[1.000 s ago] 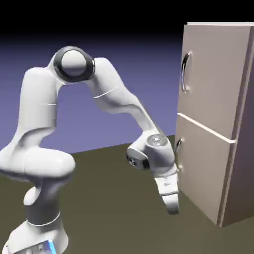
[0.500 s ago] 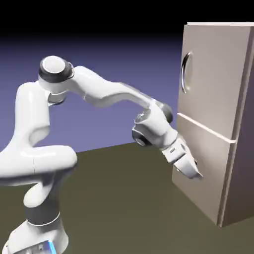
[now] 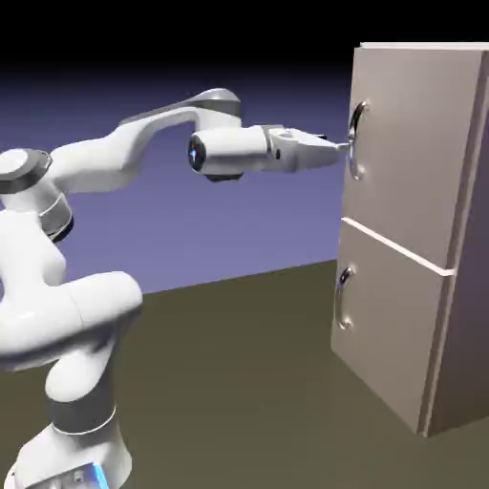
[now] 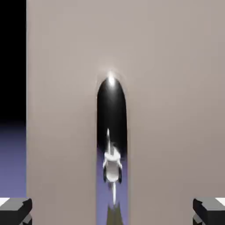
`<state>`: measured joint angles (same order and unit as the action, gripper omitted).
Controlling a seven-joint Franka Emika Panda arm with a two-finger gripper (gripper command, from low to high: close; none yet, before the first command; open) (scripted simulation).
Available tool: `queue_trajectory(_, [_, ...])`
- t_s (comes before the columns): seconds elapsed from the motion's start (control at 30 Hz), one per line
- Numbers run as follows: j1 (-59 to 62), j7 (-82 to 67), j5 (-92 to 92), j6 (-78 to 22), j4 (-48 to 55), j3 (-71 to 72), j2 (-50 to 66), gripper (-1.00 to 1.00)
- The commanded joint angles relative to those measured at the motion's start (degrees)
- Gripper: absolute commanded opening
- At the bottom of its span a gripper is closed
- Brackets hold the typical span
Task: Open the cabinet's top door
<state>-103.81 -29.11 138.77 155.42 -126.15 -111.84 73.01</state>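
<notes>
The cabinet (image 3: pixel 458 315) stands at the exterior view's right, both doors shut. The top door (image 3: pixel 415 143) is a flat beige-grey panel with a curved silver handle (image 3: pixel 355 141) near its left edge. My gripper (image 3: pixel 338 148) is level and points straight at that handle, its tips just short of it. In the hand view the handle (image 4: pixel 112 127) runs upright through the middle of the door (image 4: pixel 176 88). The gripper (image 4: pixel 112 212) is open, its two grey fingertips (image 4: pixel 16 210) wide apart at the bottom corners with nothing held between them.
Below the top door sits the lower door (image 3: pixel 392 334) with its own small curved handle (image 3: pixel 342 298). The arm's white base (image 3: pixel 76 420) rises at the lower left of the dark table (image 3: pixel 239 382).
The hand has swung up from beside the lower door to the height of the top handle and turned level toward it. The jaws stayed open.
</notes>
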Motion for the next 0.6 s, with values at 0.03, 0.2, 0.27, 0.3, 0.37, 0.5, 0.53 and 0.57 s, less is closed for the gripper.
queue_trajectory(0.03, [2.93, 0.06, 0.74, -0.26, 2.55, 1.18, -0.35, 0.00])
queue_trajectory(0.2, [-1.24, -3.77, 2.20, -7.58, -3.68, -2.36, -0.18, -1.00])
queue_trajectory(0.27, [-3.91, -6.10, 2.39, -12.56, -7.71, -4.88, -0.37, -1.00])
queue_trajectory(0.3, [-5.17, -7.19, 2.25, -15.05, -9.64, -6.19, -0.54, -1.00])
queue_trajectory(0.37, [-7.50, -9.19, 1.56, -20.04, -13.29, -8.91, -0.97, -1.00])
queue_trajectory(0.5, [-11.14, -12.65, -1.26, -30.01, -19.62, -14.77, -2.13, -1.00])
queue_trajectory(0.53, [-11.81, -13.42, -2.22, -32.50, -20.97, -16.31, -2.48, -1.00])
queue_trajectory(0.57, [-12.38, -14.17, -3.26, -34.99, -22.23, -17.87, -2.86, -1.00])
